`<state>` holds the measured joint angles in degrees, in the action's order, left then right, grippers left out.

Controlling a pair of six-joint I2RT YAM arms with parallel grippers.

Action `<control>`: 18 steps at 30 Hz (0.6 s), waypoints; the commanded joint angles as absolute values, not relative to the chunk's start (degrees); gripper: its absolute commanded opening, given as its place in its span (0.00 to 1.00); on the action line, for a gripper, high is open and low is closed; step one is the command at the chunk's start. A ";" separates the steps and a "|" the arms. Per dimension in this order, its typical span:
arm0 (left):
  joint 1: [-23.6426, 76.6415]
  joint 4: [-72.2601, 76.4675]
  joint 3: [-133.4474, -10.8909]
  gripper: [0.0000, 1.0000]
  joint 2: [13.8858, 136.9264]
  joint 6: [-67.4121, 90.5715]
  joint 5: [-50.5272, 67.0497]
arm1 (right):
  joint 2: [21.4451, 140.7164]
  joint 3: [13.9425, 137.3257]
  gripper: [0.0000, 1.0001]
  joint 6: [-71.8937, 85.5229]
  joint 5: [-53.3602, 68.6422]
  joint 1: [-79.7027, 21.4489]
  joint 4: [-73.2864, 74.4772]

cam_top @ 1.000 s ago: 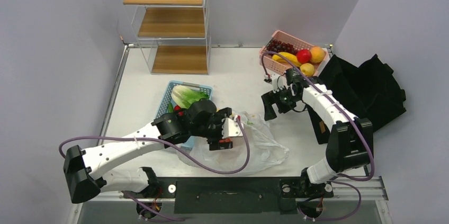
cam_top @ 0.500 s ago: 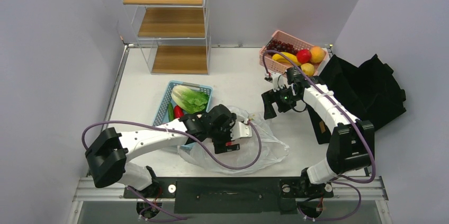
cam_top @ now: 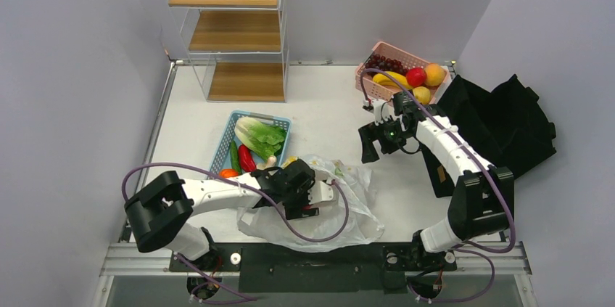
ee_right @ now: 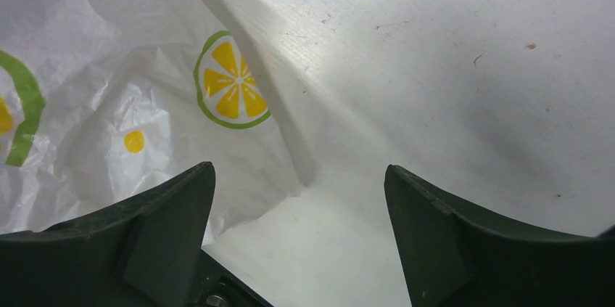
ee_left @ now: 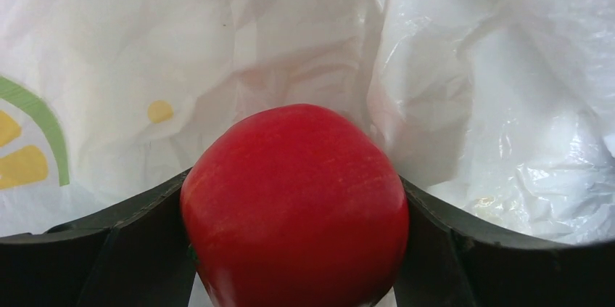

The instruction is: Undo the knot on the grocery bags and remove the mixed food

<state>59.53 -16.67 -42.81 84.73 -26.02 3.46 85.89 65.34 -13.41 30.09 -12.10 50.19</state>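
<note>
1. Between the fingers of the left gripper point(ee_left: 294, 245), a red apple point(ee_left: 294, 191) is held firmly, with one dark finger pressed against each of its sides.
2. Around and beyond that gripper lies the grocery bag point(ee_left: 471, 67), thin crinkled white plastic that fills the wrist view.
3. Seen from above, the left gripper point(cam_top: 320, 194) sits inside the folds of the bag point(cam_top: 359, 213), which lies spread on the white bench point(cam_top: 319, 104).
4. The right gripper point(ee_right: 297, 234) hangs over bare bench point(ee_right: 450, 67), its fingers wide apart with nothing between them.
5. The bag's edge reaches in from that gripper's left, showing a printed citrus slice point(ee_right: 228, 82), yellow with a green rim.
6. Behind the right gripper point(cam_top: 370, 145) stands a pink basket point(cam_top: 368, 88) of fruit.
</note>
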 commanded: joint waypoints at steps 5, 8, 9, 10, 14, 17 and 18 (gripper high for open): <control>59.41 -5.60 -43.80 0.66 75.84 -24.94 8.58 | 81.37 66.37 0.82 -13.30 31.49 -12.40 49.89; 59.41 -5.20 -46.27 0.64 72.53 -24.05 11.36 | 79.66 67.64 0.82 -12.80 32.93 -12.20 50.22; 59.33 -5.80 -46.87 0.63 72.30 -23.76 11.34 | 79.30 68.30 0.81 -12.49 33.68 -12.08 50.20; 59.19 -6.24 -47.77 0.62 71.86 -23.28 11.56 | 78.40 68.69 0.81 -12.31 34.15 -11.65 50.19; 58.55 -5.83 -48.51 0.62 69.20 -24.43 13.74 | 75.47 72.89 0.80 -10.61 38.22 -8.84 50.06; 58.54 -5.96 -48.92 0.62 66.76 -26.16 16.06 | 73.98 76.54 0.81 -8.58 43.40 -5.84 50.26; 58.54 -6.89 -49.78 0.62 66.38 -27.04 17.40 | 73.40 78.15 0.82 -7.73 44.64 -5.43 50.31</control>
<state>58.76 -8.51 -46.09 69.84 -24.82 12.03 77.62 71.57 -10.90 36.93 -8.23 51.51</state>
